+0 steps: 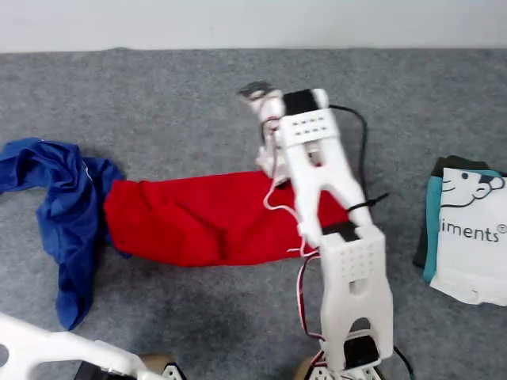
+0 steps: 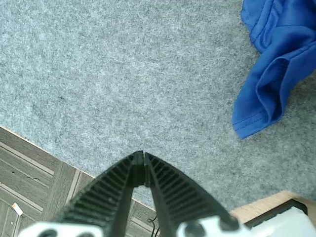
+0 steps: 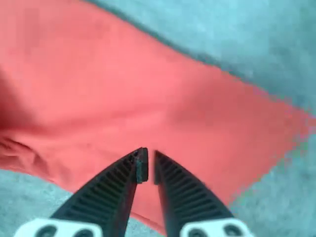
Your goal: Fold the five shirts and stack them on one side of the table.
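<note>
Two shirts lay loose on the grey table (image 1: 158, 103): a red shirt (image 1: 198, 218) spread across the middle and a crumpled blue shirt (image 1: 67, 206) touching its end. A stack of folded shirts (image 1: 471, 233) sat at the opposite edge, well apart from both. The right gripper (image 3: 148, 165) hung over the red shirt, its jaws all but closed with only a thin slit at the tips, grasping nothing. The left gripper (image 2: 143, 159) was clenched tip to tip, empty, over bare table near the blue shirt's hem.
</note>
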Controlling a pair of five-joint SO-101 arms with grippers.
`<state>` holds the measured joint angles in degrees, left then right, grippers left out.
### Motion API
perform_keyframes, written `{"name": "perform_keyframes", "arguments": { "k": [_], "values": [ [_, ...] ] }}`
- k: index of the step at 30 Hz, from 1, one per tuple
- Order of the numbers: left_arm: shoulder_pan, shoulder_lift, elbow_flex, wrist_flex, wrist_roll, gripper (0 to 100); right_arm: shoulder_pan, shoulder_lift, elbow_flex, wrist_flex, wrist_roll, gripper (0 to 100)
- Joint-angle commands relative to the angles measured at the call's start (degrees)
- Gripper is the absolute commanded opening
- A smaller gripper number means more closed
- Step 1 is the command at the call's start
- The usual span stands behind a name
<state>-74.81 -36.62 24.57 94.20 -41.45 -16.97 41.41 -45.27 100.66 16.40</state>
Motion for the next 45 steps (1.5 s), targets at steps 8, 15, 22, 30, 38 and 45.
{"name": "perform_keyframes", "arguments": {
  "k": [8,15,22,30,38,45],
  "values": [
    [0.3,-1.1,-0.2,0.5,-4.3,0,6.4,-1.0,0.0,-0.2,-15.1,27.0],
    [0.3,-1.1,-0.2,0.5,-4.4,0,9.8,4.1,0.0,-0.4,-16.4,27.0],
    [0.3,-1.1,-0.2,0.5,-4.4,0,11.5,9.8,0.0,-0.4,-16.4,26.4],
    [0.3,-1.1,-0.2,0.5,-4.4,0,10.4,15.3,0.0,-1.2,-15.9,9.5],
    [0.3,-1.1,-0.2,0.4,-4.4,0,13.4,10.5,0.0,0.6,-11.1,1.1],
    [0.3,-1.1,-0.2,0.4,-4.4,0,25.5,4.4,0.0,1.8,1.9,1.0]
  ]
}}
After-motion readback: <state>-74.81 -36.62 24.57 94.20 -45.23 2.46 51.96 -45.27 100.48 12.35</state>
